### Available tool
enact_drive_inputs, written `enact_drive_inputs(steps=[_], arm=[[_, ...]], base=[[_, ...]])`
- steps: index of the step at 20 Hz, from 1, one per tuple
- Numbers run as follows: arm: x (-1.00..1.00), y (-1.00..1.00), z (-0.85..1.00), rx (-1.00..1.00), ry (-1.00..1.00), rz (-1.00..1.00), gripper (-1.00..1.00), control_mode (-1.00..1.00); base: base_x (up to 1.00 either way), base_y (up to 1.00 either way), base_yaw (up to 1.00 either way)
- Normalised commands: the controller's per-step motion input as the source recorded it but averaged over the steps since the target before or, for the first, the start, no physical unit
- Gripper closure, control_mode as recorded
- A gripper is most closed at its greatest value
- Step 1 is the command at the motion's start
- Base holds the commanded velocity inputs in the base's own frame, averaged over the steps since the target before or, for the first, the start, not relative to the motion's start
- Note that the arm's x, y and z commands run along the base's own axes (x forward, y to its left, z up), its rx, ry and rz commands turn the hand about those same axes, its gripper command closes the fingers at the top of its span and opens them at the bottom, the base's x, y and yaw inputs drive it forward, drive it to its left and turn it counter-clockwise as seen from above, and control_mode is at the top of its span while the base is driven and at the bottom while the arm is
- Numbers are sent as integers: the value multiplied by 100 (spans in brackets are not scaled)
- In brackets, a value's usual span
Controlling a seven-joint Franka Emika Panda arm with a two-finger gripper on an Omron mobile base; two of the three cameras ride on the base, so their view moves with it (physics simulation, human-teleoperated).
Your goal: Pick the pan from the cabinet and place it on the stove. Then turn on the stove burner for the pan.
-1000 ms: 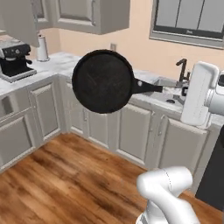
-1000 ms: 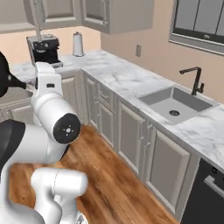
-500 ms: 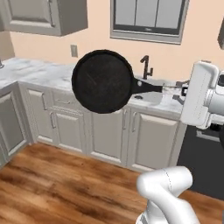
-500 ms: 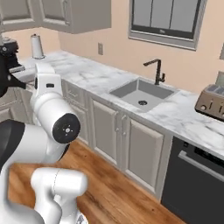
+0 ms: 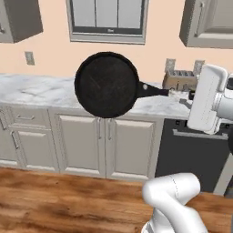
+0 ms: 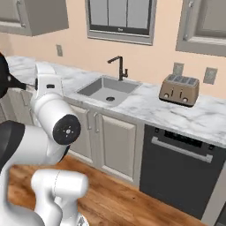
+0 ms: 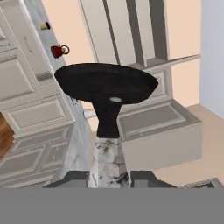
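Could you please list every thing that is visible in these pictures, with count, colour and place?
pan: one, matte black, held in the air by its handle, before the counter
toaster: one, bronze, on the counter, right of the sink
sink: one, grey, set in the counter
faucet: one, black, behind the sink
counter: one, white marble
dishwasher: one, black, under the counter
gripper: one, dark fingers, shut on the pan's handle

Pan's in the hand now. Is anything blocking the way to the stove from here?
The pan hangs in open air, held by its handle in the hand, in front of the counter. Nothing visible touches or crowds it. The stove itself isn't identifiable, so the last stretch can't be judged.
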Motion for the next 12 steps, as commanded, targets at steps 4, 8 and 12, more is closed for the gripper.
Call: enact_drive_inputs(steps=[4,8,12], arm=[[0,0,0,0,0,0,100,100],[0,0,0,0,0,0,100,100],[0,0,0,0,0,0,100,100]], base=[[-15,16,-44],[-13,16,-43],[-8,16,-43]])
